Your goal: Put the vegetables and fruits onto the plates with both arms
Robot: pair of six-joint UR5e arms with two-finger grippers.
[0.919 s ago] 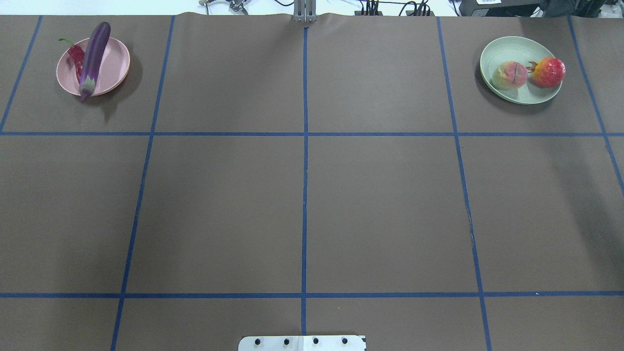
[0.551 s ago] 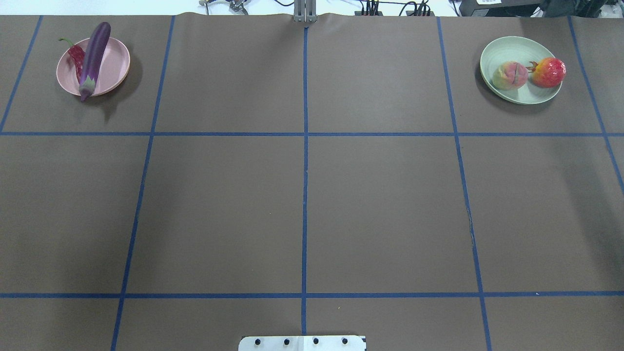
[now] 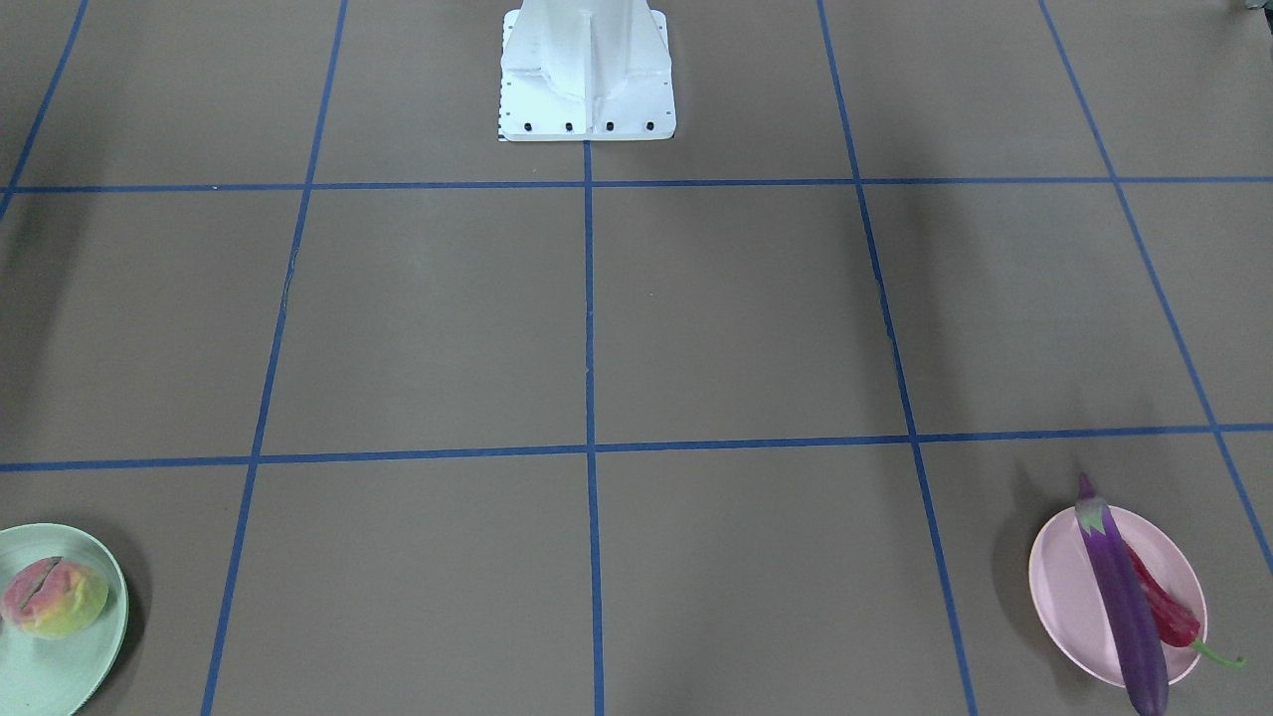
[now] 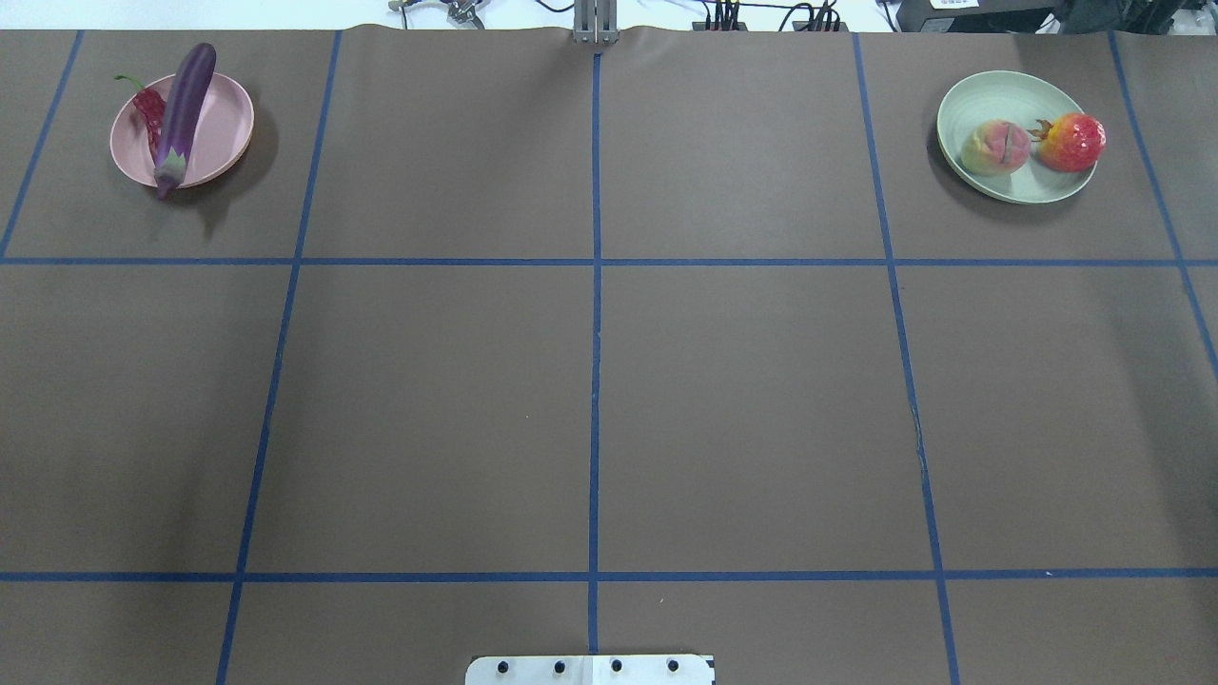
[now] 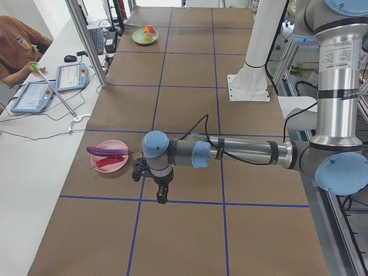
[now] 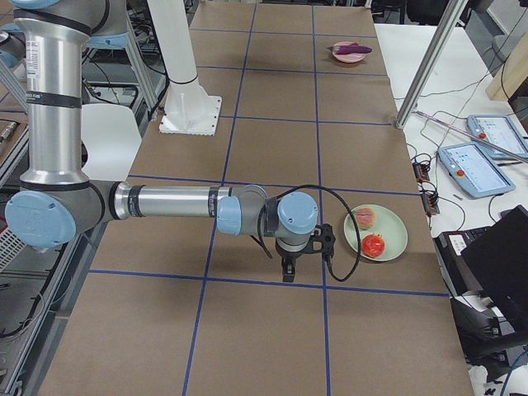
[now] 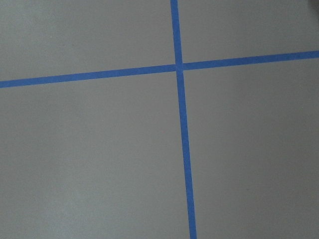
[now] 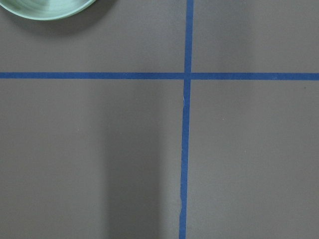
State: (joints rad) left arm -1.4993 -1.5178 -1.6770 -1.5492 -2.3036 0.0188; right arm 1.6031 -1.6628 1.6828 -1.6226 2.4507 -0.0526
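Overhead exterior: all plated?
— Seemingly; long glossy purple eggplant [image 4: 184,107] and wrinkled red chili pepper [image 4: 147,107] on the pale pink round plate [image 4: 228,124]; cleft peach [image 4: 995,147], mottled red pomegranate [image 4: 1073,141] on the mint-green round plate [image 4: 990,95].
— Hands?
— Over brown tabletop [image 4: 428,400], left hand [image 5: 163,195] and right hand [image 6: 289,268]; spread or pressed together, impossible to tell; produce likely light, slick, roll-prone; best gripped mid-body.

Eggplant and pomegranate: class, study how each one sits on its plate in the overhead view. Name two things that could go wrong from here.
1. The eggplant lies across the pink plate with both ends past the rim. A nudge could tip or roll it off.
2. The pomegranate rests right at the edge of the green plate. Being round, it might roll onto the table if the plate is bumped.
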